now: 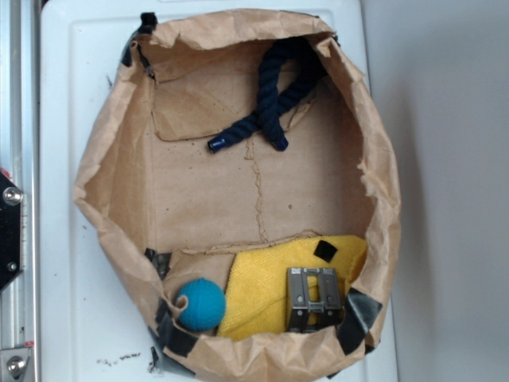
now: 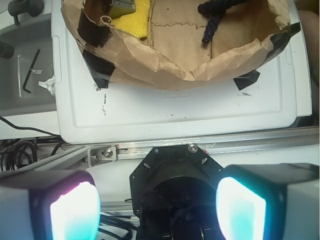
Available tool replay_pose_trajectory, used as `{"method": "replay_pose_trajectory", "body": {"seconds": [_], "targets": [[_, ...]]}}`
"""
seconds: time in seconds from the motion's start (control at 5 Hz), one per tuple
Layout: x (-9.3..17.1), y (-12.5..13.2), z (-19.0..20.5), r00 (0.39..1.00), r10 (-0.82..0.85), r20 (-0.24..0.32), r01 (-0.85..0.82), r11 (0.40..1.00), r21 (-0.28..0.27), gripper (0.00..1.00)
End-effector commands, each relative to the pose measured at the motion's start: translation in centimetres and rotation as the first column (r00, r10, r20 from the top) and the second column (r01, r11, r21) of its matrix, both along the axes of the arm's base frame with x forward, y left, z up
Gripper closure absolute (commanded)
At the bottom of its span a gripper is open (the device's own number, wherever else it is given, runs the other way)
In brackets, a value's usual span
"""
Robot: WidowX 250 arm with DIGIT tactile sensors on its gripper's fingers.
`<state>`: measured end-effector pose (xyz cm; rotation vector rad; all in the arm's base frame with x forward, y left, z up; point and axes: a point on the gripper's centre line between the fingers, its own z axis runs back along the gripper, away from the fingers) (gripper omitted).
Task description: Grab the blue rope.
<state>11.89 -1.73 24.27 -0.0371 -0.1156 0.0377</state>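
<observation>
White tray (image 1: 71, 119) carries brown paper bag (image 1: 111, 143). Blue rope (image 1: 270, 95) lies bent inside bag at far end, apart from teal ball (image 1: 200, 304), yellow cloth (image 1: 262, 286), metal buckle (image 1: 312, 299). Gripper (image 2: 157, 205) outside bag, fingers (image 2: 75, 212) spread wide, grasping nothing.

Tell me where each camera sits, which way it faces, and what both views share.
Exterior: overhead, looking straight down into the paper bag; no gripper shows.
Wrist: on the arm, outside the bag, looking over the white lid at it; both fingers show, gripper open.
Shared: bag, blue rope, yellow cloth.
</observation>
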Motion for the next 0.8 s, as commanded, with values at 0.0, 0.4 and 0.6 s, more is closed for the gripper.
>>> {"method": "replay_pose_trajectory", "body": {"seconds": [0.0,0.4,0.6], "targets": [[0.0,0.0,0.0,1.0,0.0,0.0,0.0,1.0,0.0,0.0],[6.4,2.1,-0.6,0.99,0.111,0.089,-0.111,0.994,-0.008,0.0],[8.8,3.6,-2.1,0.979,0.152,0.138,-0.149,0.988,-0.031,0.0]]}}
